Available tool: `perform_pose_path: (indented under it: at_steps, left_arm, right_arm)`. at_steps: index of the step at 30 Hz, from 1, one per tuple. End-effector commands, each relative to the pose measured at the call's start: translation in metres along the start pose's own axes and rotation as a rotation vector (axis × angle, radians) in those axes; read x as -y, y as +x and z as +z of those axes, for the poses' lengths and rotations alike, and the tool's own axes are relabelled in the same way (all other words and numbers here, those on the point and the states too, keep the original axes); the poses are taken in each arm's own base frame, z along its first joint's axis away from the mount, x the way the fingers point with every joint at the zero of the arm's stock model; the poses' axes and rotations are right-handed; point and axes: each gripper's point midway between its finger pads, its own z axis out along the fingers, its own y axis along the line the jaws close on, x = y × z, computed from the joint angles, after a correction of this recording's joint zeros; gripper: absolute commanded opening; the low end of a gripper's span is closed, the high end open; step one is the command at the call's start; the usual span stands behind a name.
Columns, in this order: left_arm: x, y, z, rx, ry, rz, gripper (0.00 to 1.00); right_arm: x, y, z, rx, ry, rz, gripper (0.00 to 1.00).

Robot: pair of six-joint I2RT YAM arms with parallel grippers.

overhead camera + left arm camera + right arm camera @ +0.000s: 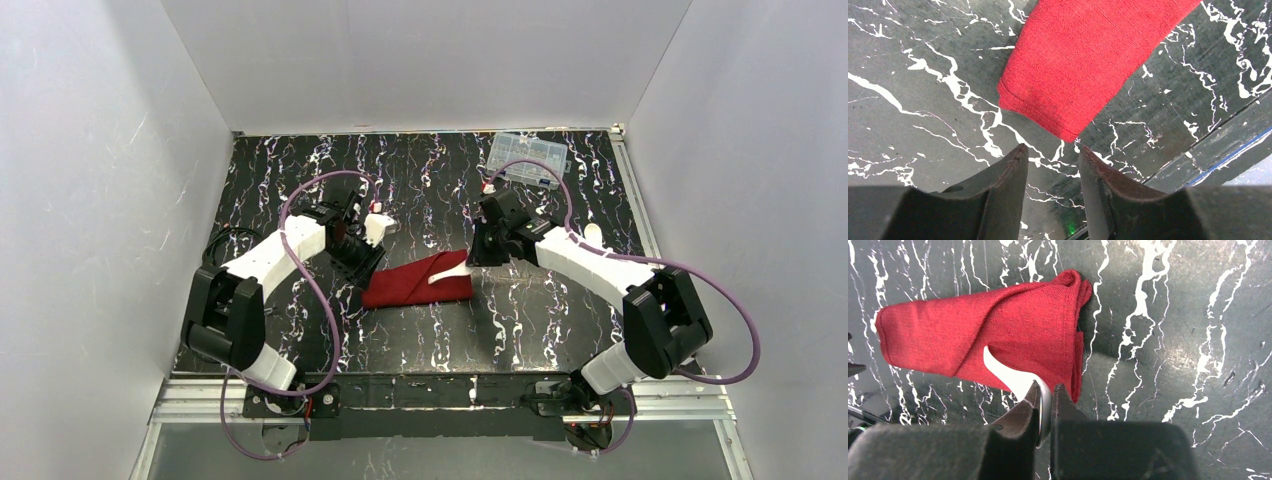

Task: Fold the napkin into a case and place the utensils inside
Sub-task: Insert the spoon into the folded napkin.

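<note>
We see the case (418, 283), a folded oblong of red cloth, lying flat near the middle of the counter (560, 320), between the two arms. Our right claw (1047, 385) is closed on a white utensil (1010, 376), pinching its near end between the fingers. The utensil's far end slips under a diagonal fold on top of the case, towards the end nearer the left arm. Our left claw (1052, 148) hangs just off the case's corner at that end with its jaws apart and nothing between them. That corner lies just ahead of the fingertips, not touching them as far as we can tell. A clear box (527, 160) sits at the back of the counter, right of the middle, well apart from the cloth.
</note>
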Motion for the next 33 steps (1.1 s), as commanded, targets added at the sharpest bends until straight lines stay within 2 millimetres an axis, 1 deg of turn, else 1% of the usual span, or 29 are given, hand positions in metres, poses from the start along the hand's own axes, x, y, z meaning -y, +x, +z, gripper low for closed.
perform_pose_path:
  at_steps: [1,3,5,8,12,17,22,25,33]
  left_arm:
    - [-0.008,0.002,0.011,-0.021,-0.02,-0.013,0.38]
    - [-0.012,0.004,0.016,-0.029,-0.026,0.002,0.36]
    - [-0.017,0.006,0.022,-0.028,-0.042,0.036,0.34]
    - [-0.022,0.015,0.029,-0.054,-0.062,0.066,0.32]
    - [-0.024,0.021,0.031,-0.069,-0.069,0.073,0.29]
    - [-0.025,0.02,0.033,-0.063,-0.071,0.077,0.27]
    - [-0.027,0.021,0.038,-0.073,-0.072,0.089,0.25]
    - [-0.028,0.025,0.041,-0.089,-0.069,0.102,0.23]
    - [-0.028,0.029,0.044,-0.104,-0.065,0.139,0.2]
  right_arm:
    - [-0.009,-0.012,0.004,0.052,-0.036,0.037,0.01]
    - [-0.01,-0.012,0.005,0.057,-0.04,0.047,0.01]
    - [-0.013,-0.008,0.006,0.042,-0.066,0.054,0.01]
    - [-0.012,-0.004,0.01,0.032,-0.066,0.06,0.01]
    - [-0.01,0.001,0.015,0.021,-0.068,0.073,0.01]
    - [-0.011,0.005,0.02,0.01,-0.078,0.093,0.01]
    - [-0.013,0.002,0.025,0.021,-0.09,0.092,0.01]
    - [-0.013,0.002,0.029,0.014,-0.087,0.093,0.01]
    - [-0.014,0.012,0.036,0.009,-0.119,0.139,0.01]
